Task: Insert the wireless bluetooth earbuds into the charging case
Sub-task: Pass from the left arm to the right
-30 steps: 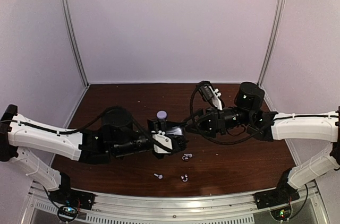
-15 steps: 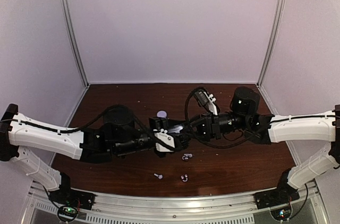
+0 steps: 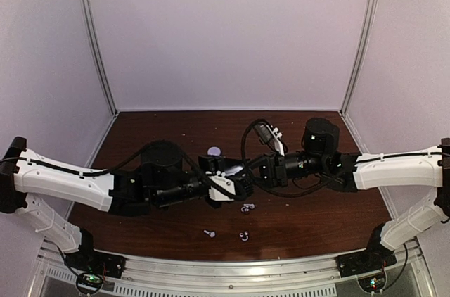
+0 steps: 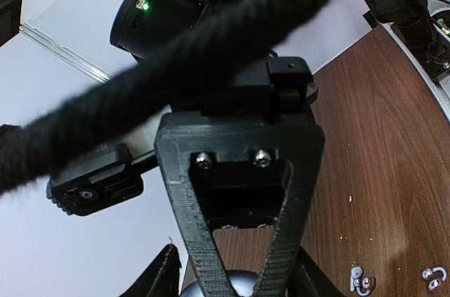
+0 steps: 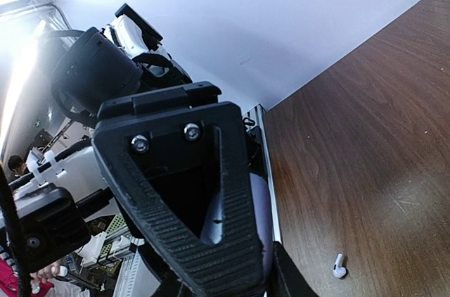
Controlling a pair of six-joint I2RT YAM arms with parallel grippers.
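A lavender round charging case (image 4: 239, 286) sits between my left gripper's (image 4: 240, 291) jaws, which are shut on it. The same case (image 5: 261, 221) shows between my right gripper's (image 5: 266, 269) fingers, which close on it too. In the top view the two grippers, left (image 3: 236, 184) and right (image 3: 249, 173), meet at the table's middle, and the case is hidden between them. Three tiny white earbuds lie on the table: one just below the grippers (image 3: 246, 207), two nearer the front (image 3: 209, 233) (image 3: 244, 235).
A second lavender round piece (image 3: 214, 150) lies behind the left gripper. The wooden table (image 3: 316, 212) is walled by white panels at the back and sides. A black cable (image 4: 176, 65) crosses the left wrist view.
My right gripper has moved left and down until it meets the left gripper. The left arm has shifted slightly right. The earbuds have not moved.
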